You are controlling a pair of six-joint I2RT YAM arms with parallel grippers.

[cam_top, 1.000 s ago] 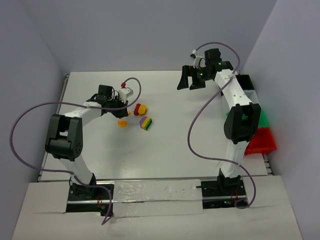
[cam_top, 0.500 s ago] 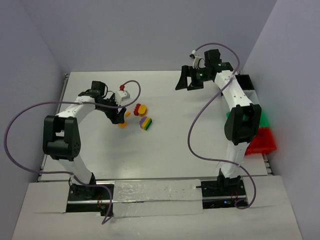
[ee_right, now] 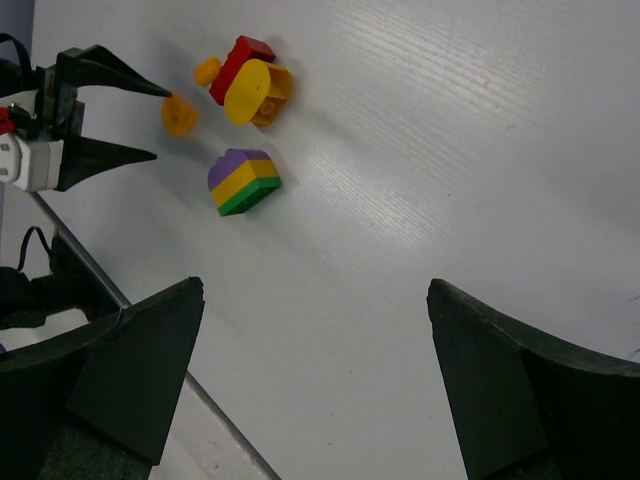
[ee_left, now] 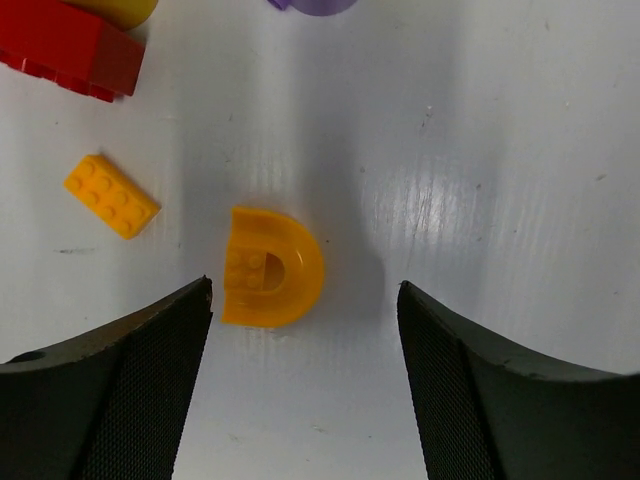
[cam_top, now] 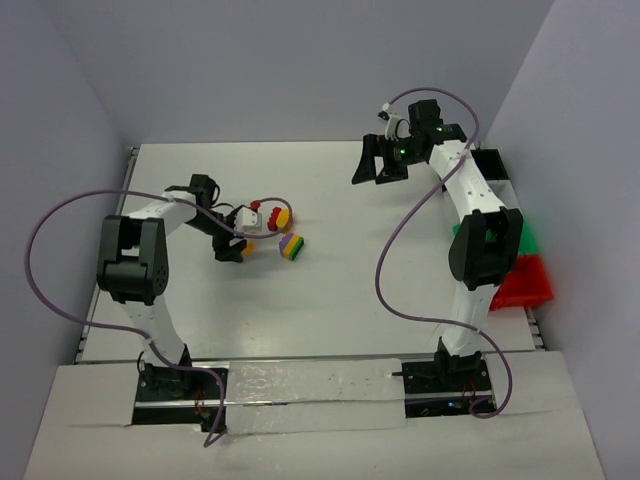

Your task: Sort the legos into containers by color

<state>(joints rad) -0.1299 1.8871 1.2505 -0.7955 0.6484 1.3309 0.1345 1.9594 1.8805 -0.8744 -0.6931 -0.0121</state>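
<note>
Left tool (ee_left: 305,300): jaws are standing wide apart, gripping nothing, straddling one piece low over the counter (ee_left: 520,150).
Orange arch piece (ee_left: 272,268): is lying flat between the fingers, nearer one of them, with studs showing.
Small orange-yellow brick (ee_left: 111,196): is lying just beside the arch, apart from it.
Red brick (ee_left: 70,45): is sitting against a yellow rounded piece (ee_right: 255,92).
Stacked block (ee_right: 244,181): is showing purple, yellow and green layers.
Right tool (ee_right: 315,290): is hanging wide open and empty, high over the counter.
Red container (cam_top: 527,285), green container (cam_top: 527,238): are sitting at the right edge, well apart from the pieces.
</note>
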